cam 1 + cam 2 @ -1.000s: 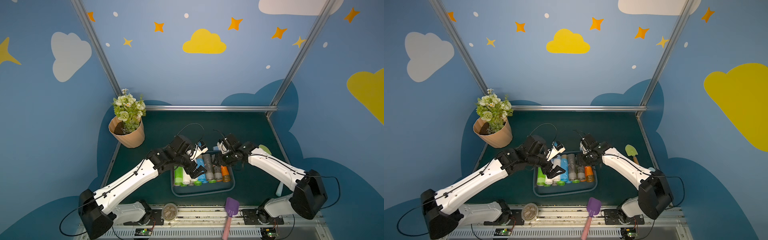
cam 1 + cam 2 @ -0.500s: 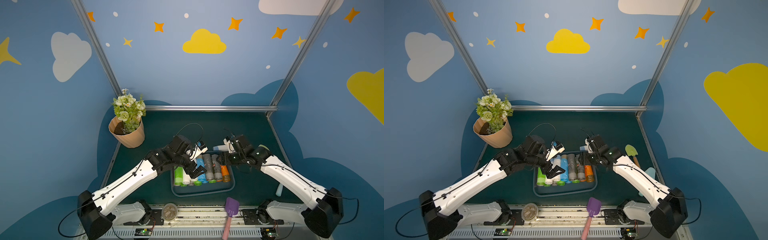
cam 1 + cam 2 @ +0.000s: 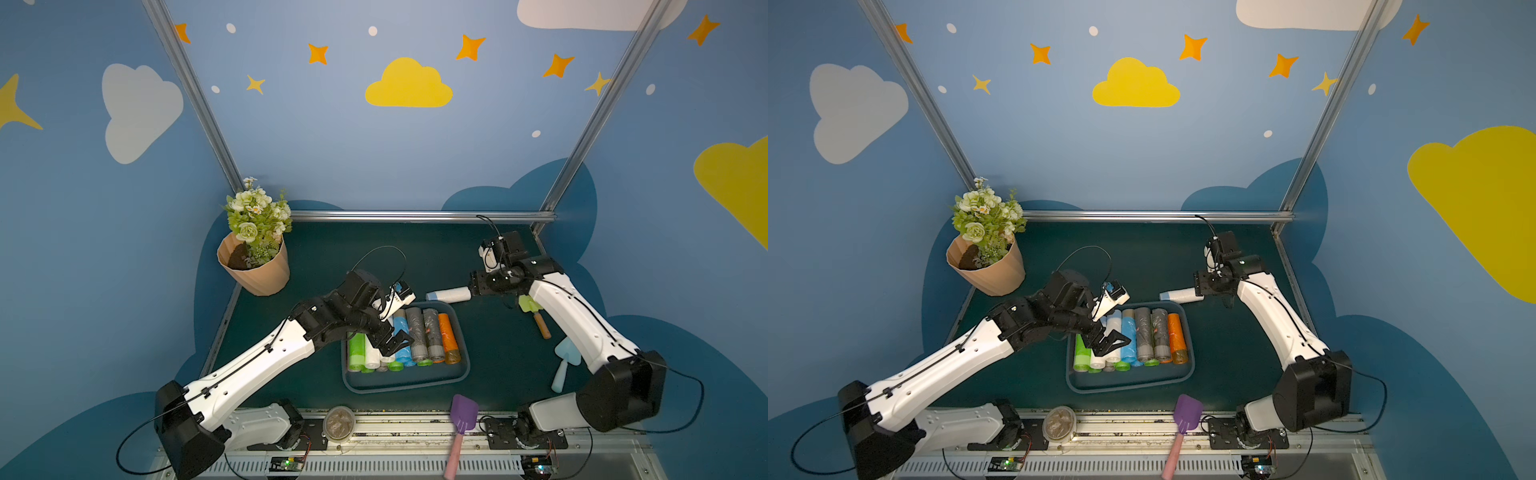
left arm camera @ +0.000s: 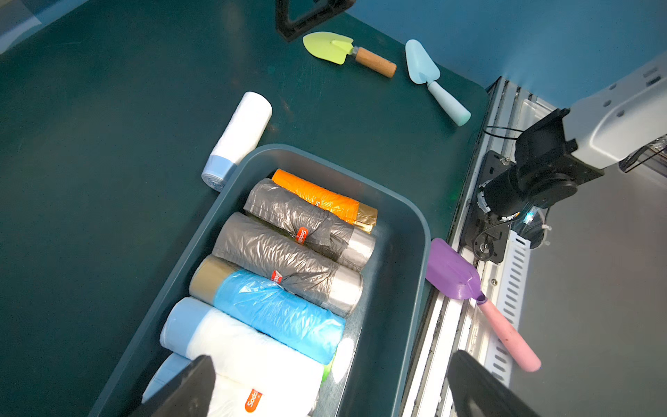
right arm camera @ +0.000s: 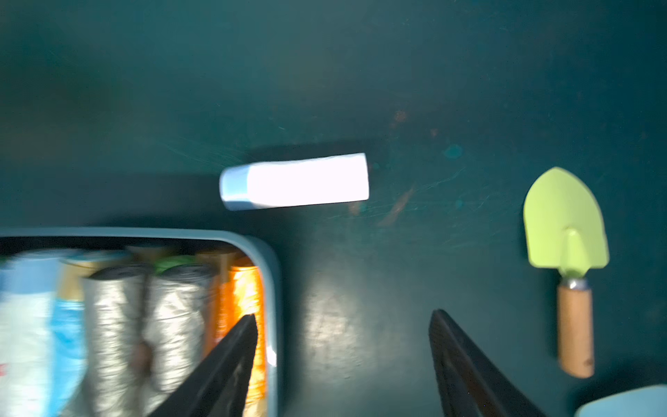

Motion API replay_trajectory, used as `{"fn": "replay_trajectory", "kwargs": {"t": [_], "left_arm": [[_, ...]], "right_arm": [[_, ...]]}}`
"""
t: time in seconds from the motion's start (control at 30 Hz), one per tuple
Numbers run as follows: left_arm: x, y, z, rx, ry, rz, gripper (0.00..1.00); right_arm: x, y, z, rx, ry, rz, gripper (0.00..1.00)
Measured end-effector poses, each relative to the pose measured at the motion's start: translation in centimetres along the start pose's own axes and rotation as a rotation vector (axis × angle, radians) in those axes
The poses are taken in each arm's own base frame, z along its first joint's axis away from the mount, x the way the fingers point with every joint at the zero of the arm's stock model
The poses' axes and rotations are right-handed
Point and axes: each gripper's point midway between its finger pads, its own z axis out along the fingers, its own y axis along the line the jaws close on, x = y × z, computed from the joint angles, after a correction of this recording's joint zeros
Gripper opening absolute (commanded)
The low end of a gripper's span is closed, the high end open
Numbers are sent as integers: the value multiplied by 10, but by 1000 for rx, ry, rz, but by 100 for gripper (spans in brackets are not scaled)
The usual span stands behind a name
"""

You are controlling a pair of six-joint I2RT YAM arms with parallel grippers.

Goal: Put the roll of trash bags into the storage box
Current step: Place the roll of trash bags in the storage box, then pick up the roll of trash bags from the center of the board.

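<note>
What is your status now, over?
Both grippers open, empty: left gripper over the storage box, right gripper above the table. White roll on the table, outside the box's far rim. Left gripper may block the drop.

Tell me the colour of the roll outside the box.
White roll with pale blue end; left wrist view.

Both top views: camera head high on the robot's base side, facing down and forward to the back wall (image 3: 395, 166). Far enough back to hold the whole table (image 3: 436, 257). The pair overlap almost fully, shifted slightly sideways.

Left wrist view: near, slanting down over the box (image 4: 397, 252) and roll (image 4: 242, 133) toward the right arm's base (image 4: 534, 180).

Right wrist view: nearest, blurred, straight down. Shares roll, box corner and green trowel (image 5: 565, 224) with the left wrist view.
</note>
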Motion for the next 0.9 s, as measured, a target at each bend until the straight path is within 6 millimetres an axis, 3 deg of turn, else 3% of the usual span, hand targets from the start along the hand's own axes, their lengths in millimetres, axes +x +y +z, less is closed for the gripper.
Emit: {"fn": "replay_trajectory", "kwargs": {"t": [0.17, 0.37, 0.47, 0.57, 0.8, 0.9], "left_arm": [[-2, 0, -1, -1, -11, 1, 100], [-2, 0, -2, 4, -14, -3, 100], [-3, -1, -2, 7, -14, -5, 100], [-3, -1, -2, 9, -15, -6, 100], [-5, 2, -8, 9, -35, -15, 100], [-8, 3, -10, 12, -47, -24, 100]], "right_arm": [[-25, -14, 20, 9, 19, -171, 72], [-56, -4, 10, -55, -83, -512, 72], [-62, -6, 8, -18, -94, -722, 72], [-57, -9, 11, 2, -77, -902, 72], [3, 1, 42, -98, 67, -1285, 71], [12, 12, 53, -119, 87, -1395, 70]]}}
